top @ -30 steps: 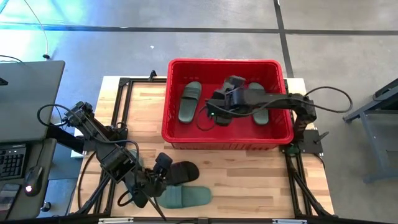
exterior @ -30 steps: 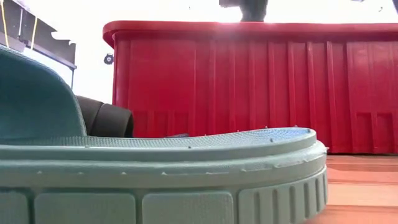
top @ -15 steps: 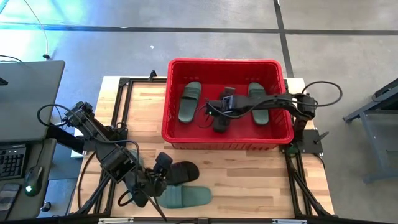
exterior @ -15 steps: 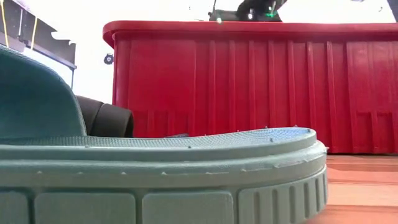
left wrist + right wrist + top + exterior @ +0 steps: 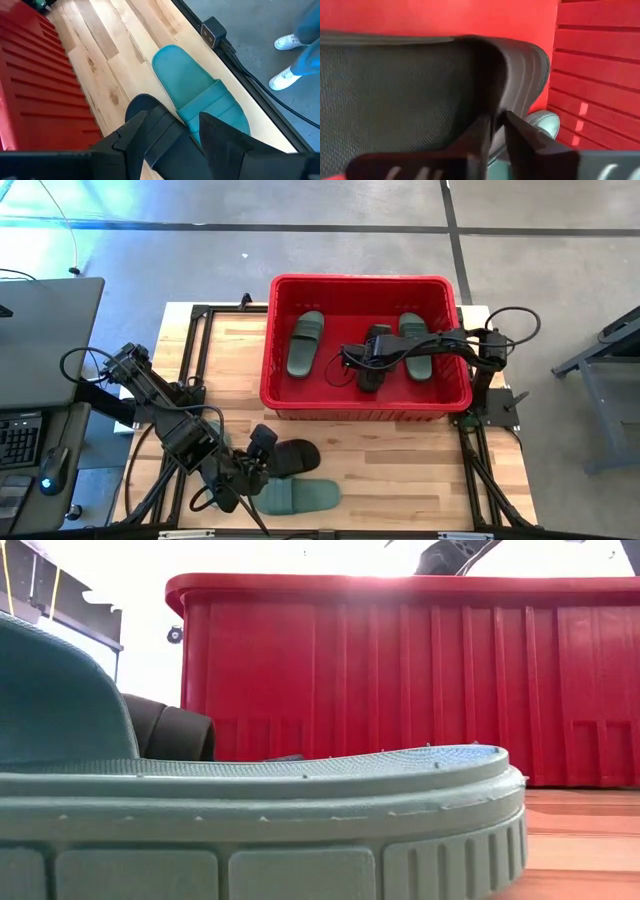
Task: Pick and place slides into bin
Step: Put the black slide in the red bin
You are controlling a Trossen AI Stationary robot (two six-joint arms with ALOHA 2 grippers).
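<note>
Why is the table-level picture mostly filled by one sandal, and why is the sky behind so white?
Low view: a green slide lies right at the lens, so it looms large; the room above the red bin is blown out white by backlight. High view: evenly lit.

Bright light from above, with glare in the low view

The sky behind the red bin [image 5: 400, 680] is glowing white and washing out. The green slide [image 5: 250, 820] is sitting so close that it is looking huge and soft. The table [image 5: 400, 460] is getting even light with soft shadows.
</note>
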